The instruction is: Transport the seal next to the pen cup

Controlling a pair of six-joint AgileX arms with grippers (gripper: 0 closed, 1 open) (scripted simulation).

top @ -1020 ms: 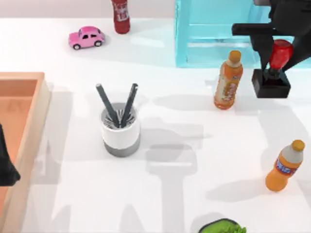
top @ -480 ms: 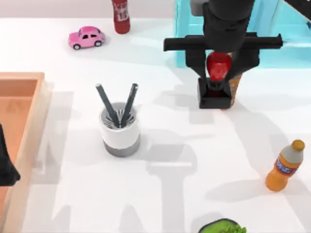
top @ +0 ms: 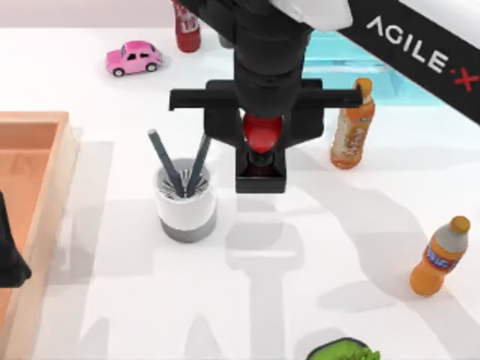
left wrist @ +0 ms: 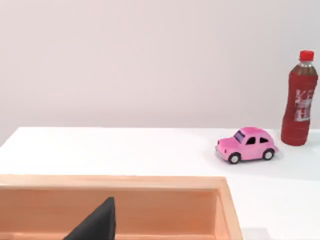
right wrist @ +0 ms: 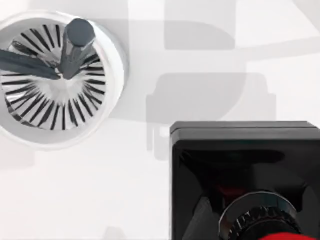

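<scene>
My right gripper [top: 262, 135] is shut on the red knob of the seal [top: 261, 166], whose black block base hangs above the table just right of the pen cup [top: 185, 201]. The pen cup is white with a grey bottom band and two dark pens sticking out. In the right wrist view the seal's black base [right wrist: 245, 170] lies close beside the cup's slotted top [right wrist: 57, 80]. My left gripper [top: 9, 255] is parked at the left edge of the table over the wooden tray.
A wooden tray [top: 34, 150] lies at the left. A pink toy car [top: 133, 58] and a dark red bottle [top: 186, 26] stand at the back, a cyan bin [top: 337, 56] back right. Two orange bottles [top: 352, 127] [top: 439, 256] stand on the right, and a green object [top: 343, 350] at the front edge.
My right arm has carried the seal leftward and forward, from the back right near the orange bottle to just right of the pen cup. The left arm has not moved.
</scene>
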